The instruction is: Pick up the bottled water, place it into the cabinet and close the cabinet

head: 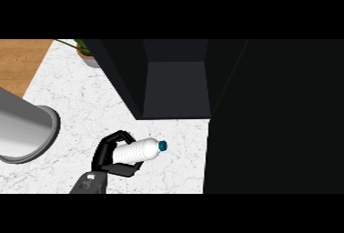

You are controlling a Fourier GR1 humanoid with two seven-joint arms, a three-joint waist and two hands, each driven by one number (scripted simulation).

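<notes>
Left hand (107, 157): I see my black fingers curled round the body
White ribbed plastic bottle (138, 151): light, slippery; I'd hold mid-body

A white marbled surface (80, 113) is filling much of the left half of the view. A large grey cylindrical vessel (23, 132) is standing upright at the left edge, its round base on the surface. A potted plant (86, 54) is sitting near the top, beside a strip of wooden floor (20, 59) showing at the upper left corner.
</notes>
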